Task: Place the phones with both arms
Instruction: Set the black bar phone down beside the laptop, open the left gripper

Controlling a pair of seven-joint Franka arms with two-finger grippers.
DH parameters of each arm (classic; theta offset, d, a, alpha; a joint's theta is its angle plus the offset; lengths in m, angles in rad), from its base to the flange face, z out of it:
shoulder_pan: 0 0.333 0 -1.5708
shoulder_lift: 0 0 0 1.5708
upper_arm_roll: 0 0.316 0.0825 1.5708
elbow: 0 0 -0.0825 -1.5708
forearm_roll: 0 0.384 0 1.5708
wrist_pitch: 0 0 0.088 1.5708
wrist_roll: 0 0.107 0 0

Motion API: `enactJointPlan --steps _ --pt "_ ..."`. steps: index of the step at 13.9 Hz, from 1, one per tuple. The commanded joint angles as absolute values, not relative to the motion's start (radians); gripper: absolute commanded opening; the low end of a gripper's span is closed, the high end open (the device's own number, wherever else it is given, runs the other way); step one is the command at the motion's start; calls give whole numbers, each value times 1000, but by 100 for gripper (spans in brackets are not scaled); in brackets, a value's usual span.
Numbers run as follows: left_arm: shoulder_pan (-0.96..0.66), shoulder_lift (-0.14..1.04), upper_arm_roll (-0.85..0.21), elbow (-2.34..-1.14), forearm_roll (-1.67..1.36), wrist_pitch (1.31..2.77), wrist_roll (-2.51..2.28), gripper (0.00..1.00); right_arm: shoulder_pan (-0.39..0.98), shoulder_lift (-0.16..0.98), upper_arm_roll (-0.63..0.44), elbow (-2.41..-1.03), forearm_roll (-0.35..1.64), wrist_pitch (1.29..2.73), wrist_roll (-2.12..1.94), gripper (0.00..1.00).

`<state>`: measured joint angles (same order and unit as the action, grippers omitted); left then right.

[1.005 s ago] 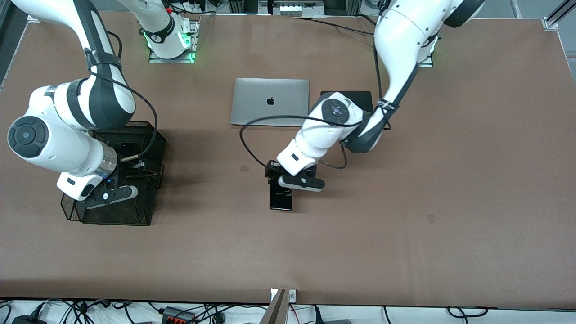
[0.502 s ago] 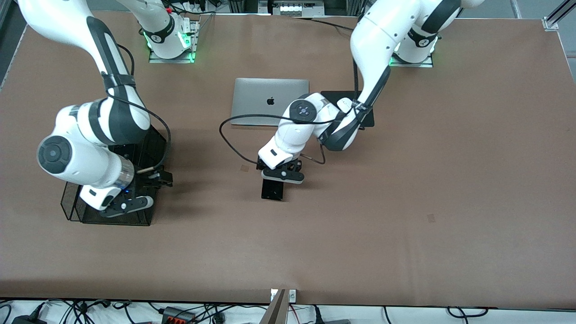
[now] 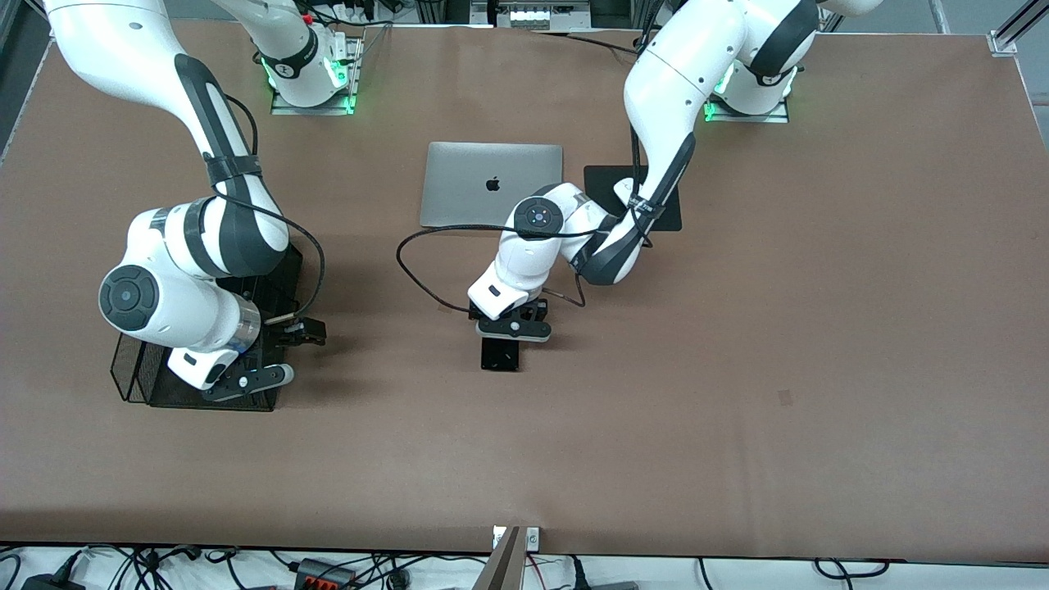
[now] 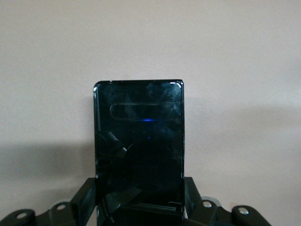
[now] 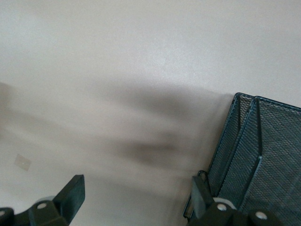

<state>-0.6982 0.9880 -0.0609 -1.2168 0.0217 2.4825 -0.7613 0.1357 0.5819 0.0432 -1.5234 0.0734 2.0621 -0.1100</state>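
A long black slab phone is at the middle of the table, nearer to the front camera than the laptop. My left gripper is over its farther end. In the left wrist view the phone runs out from between the fingers, which press against both its long edges. My right gripper hangs open with nothing in it beside the black mesh basket, at the basket's edge toward the table's middle. In the right wrist view the right gripper frames bare table. No other phone shows.
A shut silver laptop lies toward the bases, with a black pad beside it and a white mouse mostly hidden by the left arm. The mesh basket stands at the right arm's end, partly under that arm.
The left arm has carried the phone a little toward the right arm's end, and the phone looks shorter. The right gripper has come down and moved toward the table's middle.
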Motion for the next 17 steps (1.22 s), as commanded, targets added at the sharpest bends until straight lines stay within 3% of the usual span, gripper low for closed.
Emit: enactJointPlan --steps 1,8,17 --pt "-713 1008 -38 -1157 35 2462 -784 98 141 589 41 -1514 89 2066 -103 100" --pt "-692 973 -37 -1169 6 2450 -767 99 169 591 41 -1513 89 2068 -101 100" --pt "-548 784 -34 -1204 -25 2231 -563 100 219 592 43 -1508 115 2071 -86 100"
